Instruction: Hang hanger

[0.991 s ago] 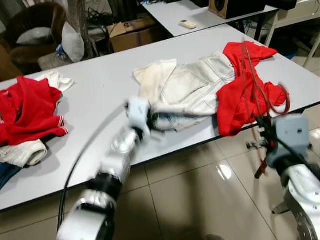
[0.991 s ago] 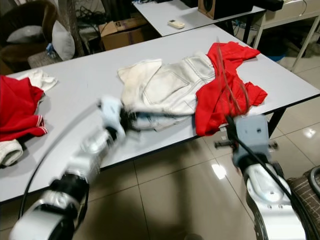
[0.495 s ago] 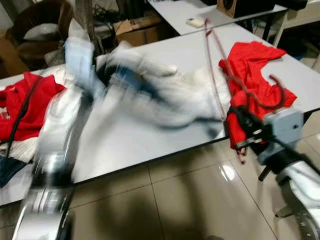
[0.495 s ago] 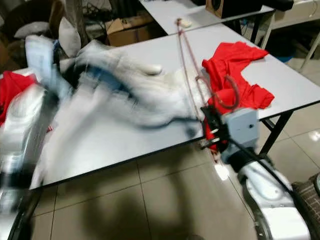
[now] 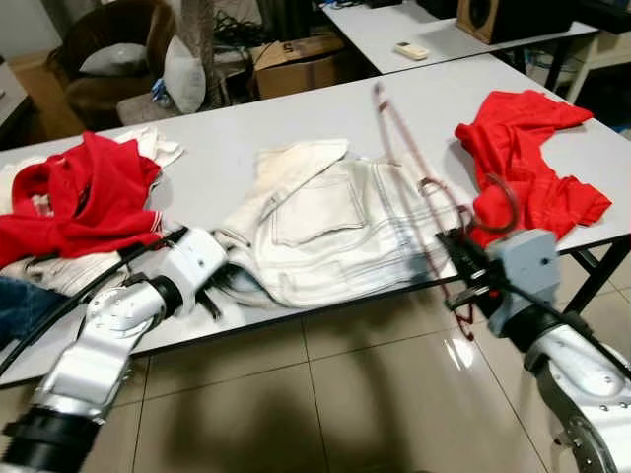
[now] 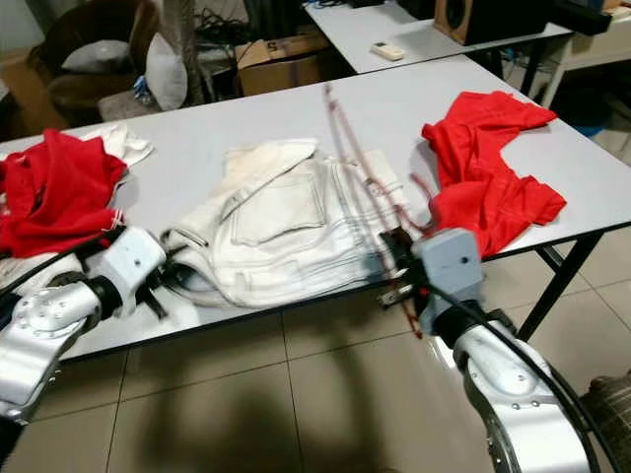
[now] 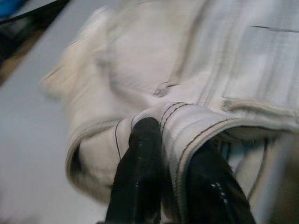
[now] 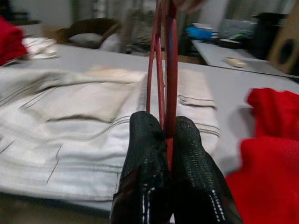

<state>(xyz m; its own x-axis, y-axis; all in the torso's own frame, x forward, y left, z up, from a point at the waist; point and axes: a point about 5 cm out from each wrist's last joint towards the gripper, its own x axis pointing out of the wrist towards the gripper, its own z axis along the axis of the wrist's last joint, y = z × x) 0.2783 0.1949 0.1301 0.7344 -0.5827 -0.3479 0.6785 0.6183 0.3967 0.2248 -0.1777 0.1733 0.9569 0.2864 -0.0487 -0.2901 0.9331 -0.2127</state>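
Table (image 5: 227,148): red shirt (image 5: 74,202) heaped at left. Left gripper (image 7: 170,140): fingers clenched on hem of white jeans (image 5: 335,222), spread mid-table. Red hanger (image 8: 163,60): pinched upright in right gripper (image 8: 163,135), above jeans' right edge. Second shirt (image 5: 527,163) laid at right.

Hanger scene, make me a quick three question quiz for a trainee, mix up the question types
1. True or false: the right gripper is shut on the red hanger.
2. Which garment does the left gripper pinch? A) white jeans B) red shirt C) red garment on the robot's left
3. Fill in: the jeans lie on a ____ table.

Key: 1 true; 2 A; 3 white
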